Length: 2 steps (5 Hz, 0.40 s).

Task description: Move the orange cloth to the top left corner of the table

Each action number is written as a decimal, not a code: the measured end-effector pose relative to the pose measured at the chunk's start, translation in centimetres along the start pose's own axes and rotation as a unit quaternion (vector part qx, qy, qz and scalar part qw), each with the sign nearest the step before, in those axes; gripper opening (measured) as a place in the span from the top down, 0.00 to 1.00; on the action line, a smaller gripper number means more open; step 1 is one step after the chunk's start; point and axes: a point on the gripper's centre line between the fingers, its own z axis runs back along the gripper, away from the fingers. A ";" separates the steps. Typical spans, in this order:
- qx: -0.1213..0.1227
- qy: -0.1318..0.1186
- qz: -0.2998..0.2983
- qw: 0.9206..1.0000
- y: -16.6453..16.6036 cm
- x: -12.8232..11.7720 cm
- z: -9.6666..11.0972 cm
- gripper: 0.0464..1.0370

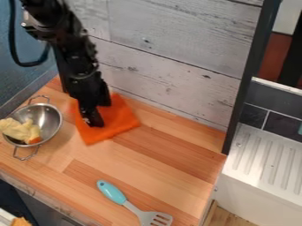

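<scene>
Cloth (122,118) far left, right of bowl (52,118). Gripper (93,122) over it; how open, whether holding: cannot tell. Likely light, limp; best pinched near middle, thin edge may slip.

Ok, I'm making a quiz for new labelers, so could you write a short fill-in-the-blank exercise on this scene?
The arm hangs over the ____ cloth. The metal bowl has ____ handles. Of cloth and spatula, the one farther from the plank wall is the ____.
Missing words: orange; two; spatula.
</scene>
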 end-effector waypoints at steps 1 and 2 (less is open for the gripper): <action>-0.001 -0.001 0.020 1.000 -0.3 2.2 0.3 0.04; -0.001 -0.001 0.028 1.000 -0.1 3.1 0.3 0.04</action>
